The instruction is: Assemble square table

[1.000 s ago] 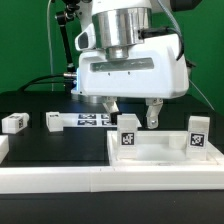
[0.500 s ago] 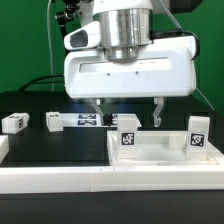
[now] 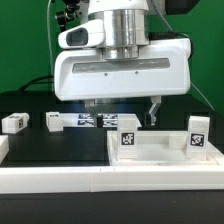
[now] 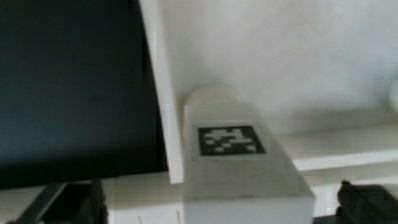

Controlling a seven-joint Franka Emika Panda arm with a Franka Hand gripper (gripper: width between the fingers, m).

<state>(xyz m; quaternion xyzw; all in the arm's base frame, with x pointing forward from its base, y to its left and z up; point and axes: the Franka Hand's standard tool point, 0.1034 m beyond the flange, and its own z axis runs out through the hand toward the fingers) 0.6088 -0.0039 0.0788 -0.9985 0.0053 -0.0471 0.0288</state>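
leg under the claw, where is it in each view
Exterior view: the leg stands on the slab near its corner on the exterior view's left, just below the claw.
Wrist view: the same leg, it seems, fills the centre, its tag facing the camera, between the open claw's fingers.
Shared landmark: the slab's white edge against the black table.
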